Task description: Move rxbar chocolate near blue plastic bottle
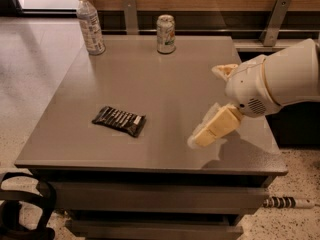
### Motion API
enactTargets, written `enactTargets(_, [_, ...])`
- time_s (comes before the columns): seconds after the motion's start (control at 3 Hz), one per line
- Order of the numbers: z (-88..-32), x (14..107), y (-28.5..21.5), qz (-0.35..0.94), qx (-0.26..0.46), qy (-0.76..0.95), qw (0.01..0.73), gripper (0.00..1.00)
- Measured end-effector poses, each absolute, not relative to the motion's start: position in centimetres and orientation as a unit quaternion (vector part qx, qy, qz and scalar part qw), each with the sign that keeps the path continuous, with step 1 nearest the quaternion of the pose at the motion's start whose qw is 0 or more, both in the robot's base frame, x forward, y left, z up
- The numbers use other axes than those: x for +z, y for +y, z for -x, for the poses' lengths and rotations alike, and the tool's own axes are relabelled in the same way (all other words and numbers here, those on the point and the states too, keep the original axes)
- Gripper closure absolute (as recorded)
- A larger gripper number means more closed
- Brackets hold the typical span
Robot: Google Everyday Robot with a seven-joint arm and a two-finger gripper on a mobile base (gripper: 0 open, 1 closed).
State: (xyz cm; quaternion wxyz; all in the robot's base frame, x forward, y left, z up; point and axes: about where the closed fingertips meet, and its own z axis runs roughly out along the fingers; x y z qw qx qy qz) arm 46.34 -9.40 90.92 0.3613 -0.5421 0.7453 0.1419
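Note:
The rxbar chocolate [119, 120], a flat black wrapper with white stripes, lies on the grey table [150, 79] at the front left. The blue plastic bottle [90, 24], clear with a white cap and a pale label, stands upright at the table's far left corner. My gripper [207, 106] hangs over the right side of the table, well to the right of the bar and touching nothing. It is open and empty. Its lower cream finger [212, 129] points down-left toward the bar.
A pale metal drink can [166, 33] stands at the back middle of the table. A wooden wall with metal brackets [274, 20] runs behind it. A black cable loop [25, 206] lies on the floor at the front left.

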Motion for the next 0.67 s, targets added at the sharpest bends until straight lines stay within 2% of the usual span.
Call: enactTargets(0.67, [-48.8, 89.5, -2.2, 0.543, 0.191, 0.674, 0.463, 0.00])
